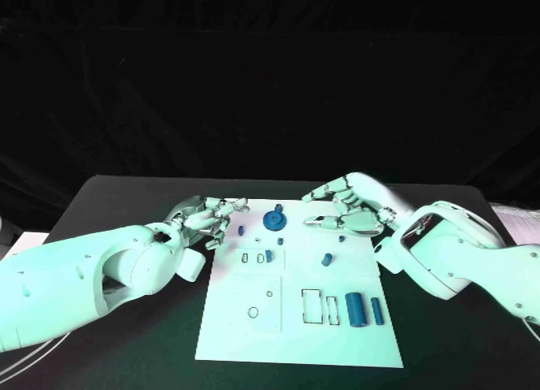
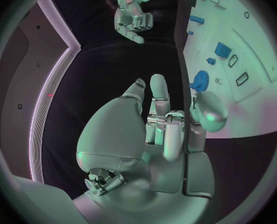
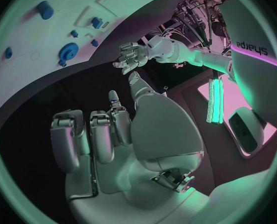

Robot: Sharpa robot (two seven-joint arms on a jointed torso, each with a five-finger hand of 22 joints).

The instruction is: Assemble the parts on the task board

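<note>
The white task board [image 1: 299, 325] lies mid-table. On its far part sit a blue gear [image 1: 275, 219], a small peg [image 1: 242, 231] and a short piece [image 1: 326, 260]; two blue cylinders [image 1: 355, 309] lie on its near right. My left hand [image 1: 211, 215] hovers at the board's far left edge, beside the gear [image 2: 200, 79], fingers curled with nothing in them. My right hand [image 1: 346, 207] hangs over the far right corner, fingers [image 3: 101, 134] folded toward the palm, holding nothing. Each wrist view also catches the opposite hand: the right hand [image 2: 132, 20] and the left hand [image 3: 131, 57].
The black table [image 1: 129, 195] extends on both sides of the board. Empty outlined slots [image 1: 311, 305] mark the board's near half. A pale object [image 1: 522, 218] lies at the table's right edge, another [image 1: 3, 231] at the left edge.
</note>
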